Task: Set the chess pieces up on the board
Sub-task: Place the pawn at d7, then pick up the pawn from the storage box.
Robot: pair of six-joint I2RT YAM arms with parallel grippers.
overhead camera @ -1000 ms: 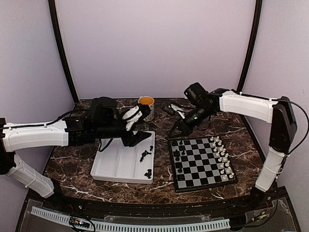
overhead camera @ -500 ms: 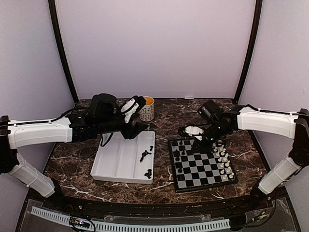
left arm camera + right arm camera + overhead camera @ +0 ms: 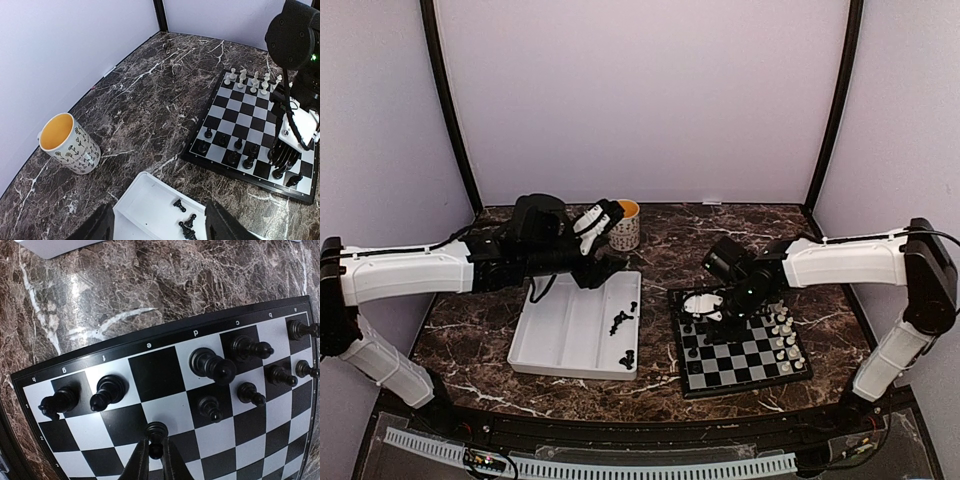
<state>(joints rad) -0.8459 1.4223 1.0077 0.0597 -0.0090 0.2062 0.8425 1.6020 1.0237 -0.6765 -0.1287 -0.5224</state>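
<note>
My right tool (image 3: 155,452) pinches narrow on a black pawn (image 3: 156,432), low over the board (image 3: 150,365) to seat it squarely (pawn row, I judge). The left tool (image 3: 160,226) gapes wide and empty, tray (image 3: 145,200) beneath.

Glossy black pawn (image 3: 156,431) between the right pincer's (image 3: 156,446) tips, board (image 3: 150,371) beneath it checked black and silver-grey, rimmed black, white chessmen (image 3: 242,76) near it, white mug (image 3: 70,146) ahead of the left pincer (image 3: 160,216) lined yellow-orange, printed with dark sprigs, white tray (image 3: 145,201) below it, dark marble table (image 3: 150,100) veined white.

board (image 3: 750,350): middle squares free | right tool (image 3: 156,446) on pawn (image 3: 157,430): black pieces (image 3: 212,365) flank both sides
</note>
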